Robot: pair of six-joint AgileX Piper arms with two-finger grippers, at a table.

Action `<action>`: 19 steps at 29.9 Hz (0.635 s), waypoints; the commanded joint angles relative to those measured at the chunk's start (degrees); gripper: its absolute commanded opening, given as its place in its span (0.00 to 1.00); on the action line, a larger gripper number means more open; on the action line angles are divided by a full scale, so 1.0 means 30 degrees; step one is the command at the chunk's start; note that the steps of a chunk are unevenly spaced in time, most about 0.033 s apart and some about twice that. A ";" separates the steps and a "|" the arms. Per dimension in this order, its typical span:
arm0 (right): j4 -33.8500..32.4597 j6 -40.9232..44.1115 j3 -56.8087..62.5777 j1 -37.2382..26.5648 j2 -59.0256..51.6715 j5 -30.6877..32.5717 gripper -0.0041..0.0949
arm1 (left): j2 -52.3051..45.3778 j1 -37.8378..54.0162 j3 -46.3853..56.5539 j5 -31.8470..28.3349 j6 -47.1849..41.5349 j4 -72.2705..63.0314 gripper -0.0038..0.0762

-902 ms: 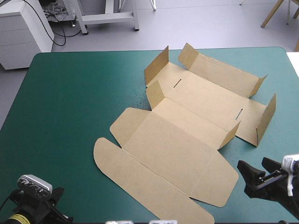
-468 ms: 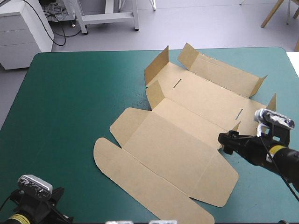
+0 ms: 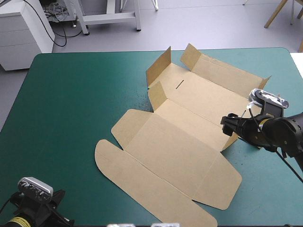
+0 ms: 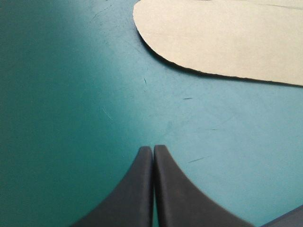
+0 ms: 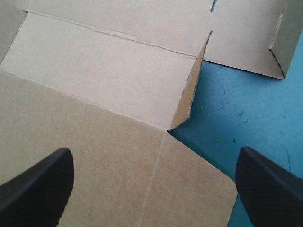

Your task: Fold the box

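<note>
We see the box (image 3: pixel 184 142) lying mostly flat across the surface's (image 3: pixel 71 104) middle and right, with small flaps raised toward the far edge; the right jaws stand wide apart, holding nothing, over the box's right side by a raised flap (image 5: pixel 189 90); the left jaws are pressed together over bare cover (image 4: pixel 71 94) near the near left corner, the box's rounded flap (image 4: pixel 222 42) ahead.
</note>
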 commanded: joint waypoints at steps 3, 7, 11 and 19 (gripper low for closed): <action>0.0562 0.0100 -0.0583 -0.1957 0.0188 -0.0499 0.90 | 0.0293 -0.0045 -0.0403 -0.1150 -0.0093 -0.0181 0.04; 0.2000 -0.0998 -0.0583 -0.3818 0.1105 0.0463 0.90 | 0.0293 -0.0045 -0.0403 -0.1150 -0.0093 -0.0181 0.04; 0.4022 -0.2549 -0.0419 -0.5279 0.2337 0.0589 0.90 | 0.0293 -0.0045 -0.0403 -0.1150 -0.0093 -0.0181 0.04; 0.4148 -0.3171 -0.0423 -0.5601 0.4976 -0.0585 0.90 | 0.0293 -0.0045 -0.0403 -0.1150 -0.0093 -0.0181 0.04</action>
